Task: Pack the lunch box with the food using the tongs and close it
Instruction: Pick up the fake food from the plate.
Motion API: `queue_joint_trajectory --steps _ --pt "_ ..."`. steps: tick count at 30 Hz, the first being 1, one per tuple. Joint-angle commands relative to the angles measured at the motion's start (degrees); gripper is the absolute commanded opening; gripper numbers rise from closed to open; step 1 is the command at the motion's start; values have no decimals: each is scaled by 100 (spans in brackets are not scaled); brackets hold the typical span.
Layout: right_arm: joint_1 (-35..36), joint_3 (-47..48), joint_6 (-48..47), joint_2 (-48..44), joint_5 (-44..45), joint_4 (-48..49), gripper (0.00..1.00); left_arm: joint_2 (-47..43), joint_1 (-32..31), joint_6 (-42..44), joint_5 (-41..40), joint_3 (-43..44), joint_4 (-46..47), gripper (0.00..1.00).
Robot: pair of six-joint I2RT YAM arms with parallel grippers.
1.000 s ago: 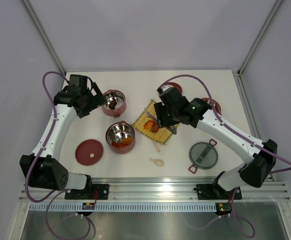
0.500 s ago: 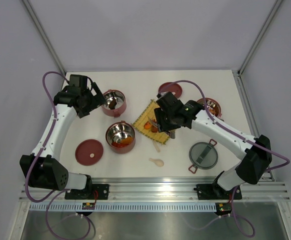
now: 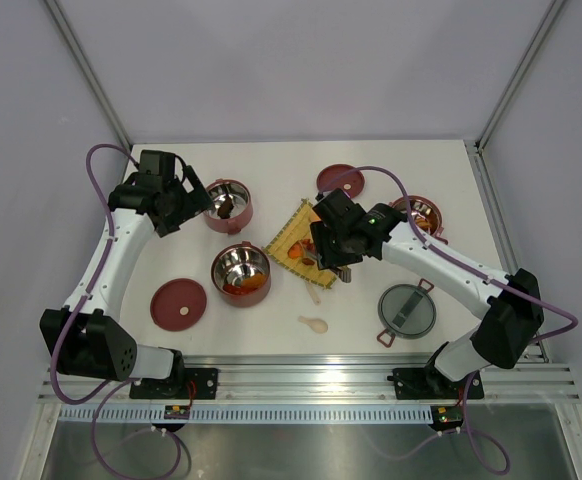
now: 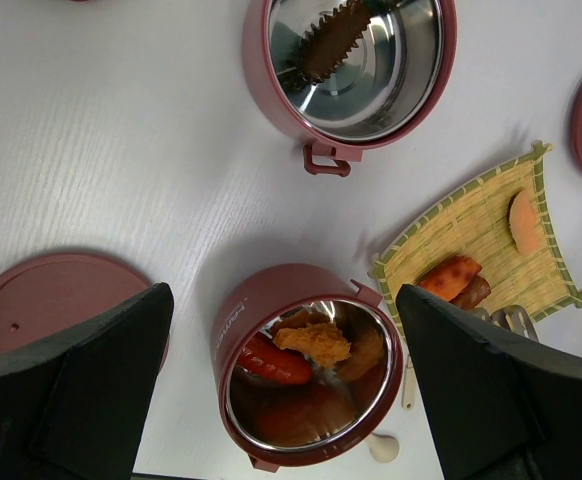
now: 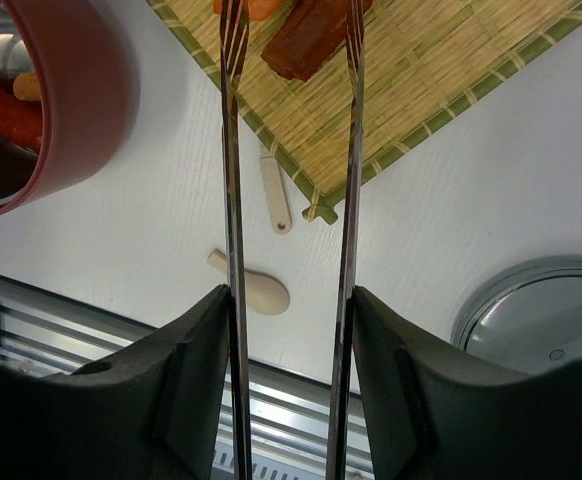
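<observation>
My right gripper (image 5: 291,310) is shut on the tongs (image 5: 233,150), pressing their two slim silver arms between its pads. The tong tips stand on either side of a brown-red food piece (image 5: 306,35) on the yellow mat (image 5: 421,80). In the top view this gripper (image 3: 331,250) hovers over the mat's near corner. My left gripper (image 4: 283,330) is open and empty, high above a lunch box tier (image 4: 233,320) holding a sausage (image 4: 271,362) and an orange bit (image 4: 313,340). Another tier (image 4: 271,70) holds a brown piece (image 4: 331,45). A sausage (image 4: 449,275) and an orange slice (image 4: 523,222) lie on the mat.
A third tier (image 3: 426,210) sits partly behind the right arm. Red disc lids lie at the front left (image 3: 179,303) and back centre (image 3: 340,180). The grey top lid (image 3: 407,310) rests at the front right. A cream spoon (image 3: 314,323) lies near the front edge.
The right arm has swung forward and down over the mat with the tongs, uncovering the red lid behind it. The left arm has stayed put.
</observation>
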Motion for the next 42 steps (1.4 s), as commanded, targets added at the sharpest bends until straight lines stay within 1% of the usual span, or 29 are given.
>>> queue_joint_trajectory --steps 1,25,28,31,37,42 --pt "-34 55 15 -113 -32 -41 57 -52 28 76 4 44 205 99" --pt "-7 64 -73 388 -182 -138 57 -34 28 85 4 44 196 99" --pt "-7 82 -81 432 -147 -138 56 -34 28 94 4 44 196 99" --pt "-7 73 -73 388 -112 -112 49 -26 28 111 4 44 196 99" --pt "1 126 -108 326 -33 -200 45 -8 28 111 21 35 223 99" --pt "-7 108 -161 247 11 -182 45 10 28 120 30 35 223 99"
